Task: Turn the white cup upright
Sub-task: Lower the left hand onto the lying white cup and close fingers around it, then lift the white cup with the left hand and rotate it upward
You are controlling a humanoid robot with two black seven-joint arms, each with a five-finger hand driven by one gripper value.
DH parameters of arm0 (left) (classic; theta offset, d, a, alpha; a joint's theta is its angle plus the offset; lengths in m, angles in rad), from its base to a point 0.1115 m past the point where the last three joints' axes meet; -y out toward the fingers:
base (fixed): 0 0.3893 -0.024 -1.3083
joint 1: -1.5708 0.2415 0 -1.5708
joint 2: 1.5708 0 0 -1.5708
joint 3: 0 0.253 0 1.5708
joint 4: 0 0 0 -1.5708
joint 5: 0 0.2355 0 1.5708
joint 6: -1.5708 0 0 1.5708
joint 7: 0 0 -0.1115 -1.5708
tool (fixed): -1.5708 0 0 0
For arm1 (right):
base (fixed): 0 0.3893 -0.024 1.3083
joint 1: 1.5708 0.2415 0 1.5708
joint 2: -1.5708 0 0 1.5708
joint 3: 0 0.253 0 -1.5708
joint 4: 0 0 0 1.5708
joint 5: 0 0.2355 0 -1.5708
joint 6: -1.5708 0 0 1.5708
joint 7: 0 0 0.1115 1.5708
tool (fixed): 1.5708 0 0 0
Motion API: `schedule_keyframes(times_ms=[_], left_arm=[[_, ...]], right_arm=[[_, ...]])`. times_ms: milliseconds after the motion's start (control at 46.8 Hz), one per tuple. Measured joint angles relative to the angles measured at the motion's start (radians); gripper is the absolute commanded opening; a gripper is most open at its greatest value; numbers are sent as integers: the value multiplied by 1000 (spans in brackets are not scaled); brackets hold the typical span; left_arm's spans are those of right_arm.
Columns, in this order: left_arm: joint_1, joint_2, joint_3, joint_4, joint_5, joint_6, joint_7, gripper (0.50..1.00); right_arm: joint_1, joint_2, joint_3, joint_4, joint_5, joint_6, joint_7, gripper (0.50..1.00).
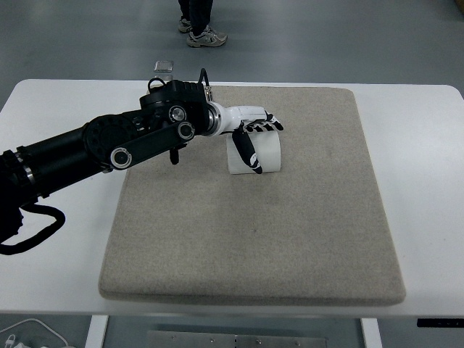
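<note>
A white table [420, 181] fills most of the top view, and a large beige mat [254, 239] lies across its middle. The robot's black left arm [94, 148] reaches in from the left edge and slants up over the mat's far left part, ending in the left hand [250, 134] with its white palm and black-jointed fingers [249, 154]. Those fingers are curled around a white cup [264, 156], one finger running down the cup's near side and the others wrapped over its far edge, so the hand is clamped on it. The cup sits directly under and between the fingers, on the far half of the mat, its base touching the fabric; whether it stands fully upright or tilts cannot be told. Beyond the fingertips, past the table's far edge, a person's shoes [201, 32] stand on the grey floor [348, 36]. A small clear object [164, 67] rests behind the wrist, at the table's far edge
</note>
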Motion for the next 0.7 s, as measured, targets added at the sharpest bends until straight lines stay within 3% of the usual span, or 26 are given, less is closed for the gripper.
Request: schedule_keyframes(times_ms=[192, 534, 704], left_arm=[[0, -12, 11, 16, 0, 0, -1, 889], [0, -13, 18, 17, 17, 0, -8, 720], [-3, -13, 3, 17, 1, 2, -8, 703]], right_arm=[[0, 0, 0, 0, 0, 0, 0, 930], [0, 0, 0, 0, 0, 0, 0, 930], [0, 0, 0, 0, 0, 0, 0, 930]])
